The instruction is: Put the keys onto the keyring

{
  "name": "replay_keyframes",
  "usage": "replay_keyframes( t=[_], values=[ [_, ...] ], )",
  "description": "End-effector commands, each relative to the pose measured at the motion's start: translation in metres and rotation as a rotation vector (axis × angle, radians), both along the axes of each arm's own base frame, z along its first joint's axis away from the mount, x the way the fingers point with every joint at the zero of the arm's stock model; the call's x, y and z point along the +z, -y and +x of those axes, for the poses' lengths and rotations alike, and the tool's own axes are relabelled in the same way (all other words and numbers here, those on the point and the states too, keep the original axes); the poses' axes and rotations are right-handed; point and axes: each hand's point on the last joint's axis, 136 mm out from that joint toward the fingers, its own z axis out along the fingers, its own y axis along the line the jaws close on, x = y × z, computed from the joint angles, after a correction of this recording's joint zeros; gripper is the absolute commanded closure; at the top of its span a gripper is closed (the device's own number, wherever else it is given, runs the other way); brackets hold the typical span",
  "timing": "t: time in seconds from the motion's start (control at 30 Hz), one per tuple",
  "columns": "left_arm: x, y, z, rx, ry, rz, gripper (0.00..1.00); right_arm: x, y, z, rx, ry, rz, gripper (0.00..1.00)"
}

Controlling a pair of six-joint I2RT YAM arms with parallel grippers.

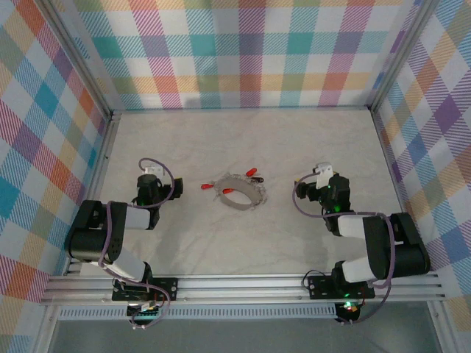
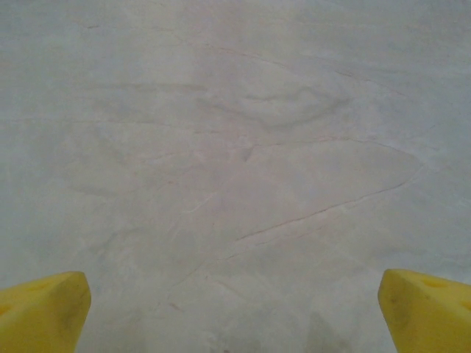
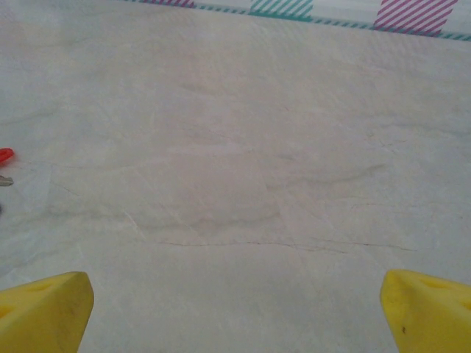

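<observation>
Your left jaws stand spread wide. In the left wrist view the two yellow fingertips (image 2: 43, 312) sit at opposite bottom corners with nothing between them but bare desk (image 2: 235, 147). Your right jaws are spread just as wide, their fingertips (image 3: 44, 312) likewise at the corners, pinching nothing. From above, each arm rests to one side of the work. The keyring (image 1: 239, 205) lies as a slack pale loop on the desk between them, well apart from both.

The keys (image 1: 254, 175) lie loose around it: a red one just beyond the loop's far edge, one red inside the loop, another by its left side. There may be a darker one among them, but it is too small to be sure.

Here is what can go wrong. The keys are tiny and lie flat, so wide jaws coming down may push one along the desk rather than lift it. The loop is floppy, so a nudge while you fetch the key inside it could drag the ring and scatter the rest. Both arms must work the same small patch, so they may crowd each other.

The view from above gives you the whole layout. The right wrist view catches a red key head (image 3: 5, 154) at its left edge. The left wrist view looks down on veined desk ahead of its fingertips, so steer that arm by the view from above.
</observation>
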Motion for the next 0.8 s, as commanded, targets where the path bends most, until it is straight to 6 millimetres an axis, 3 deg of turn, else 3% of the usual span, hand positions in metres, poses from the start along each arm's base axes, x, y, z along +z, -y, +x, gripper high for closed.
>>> replay_keyframes(
  t=[0.0, 0.07, 0.13, 0.3, 0.77],
  values=[
    [0.025, -0.007, 0.016, 0.047, 0.096, -0.016, 0.00, 0.021, 0.011, 0.014, -0.037, 0.110, 0.033, 0.00],
    [0.024, -0.008, 0.017, 0.054, 0.083, -0.008, 0.00, 0.020, 0.013, 0.023, -0.041, 0.150, 0.066, 0.00],
    [0.023, -0.007, 0.017, 0.053, 0.082, -0.007, 0.00, 0.011, 0.015, 0.027, -0.041, 0.061, 0.078, 0.00],
    [0.024, -0.005, 0.018, 0.048, 0.082, 0.002, 0.00, 0.009, 0.033, 0.034, -0.158, 0.027, 0.084, 0.00],
    [0.024, -0.004, 0.018, 0.043, 0.082, 0.000, 0.00, 0.008, 0.034, 0.035, -0.150, 0.019, 0.092, 0.00]
  ],
)
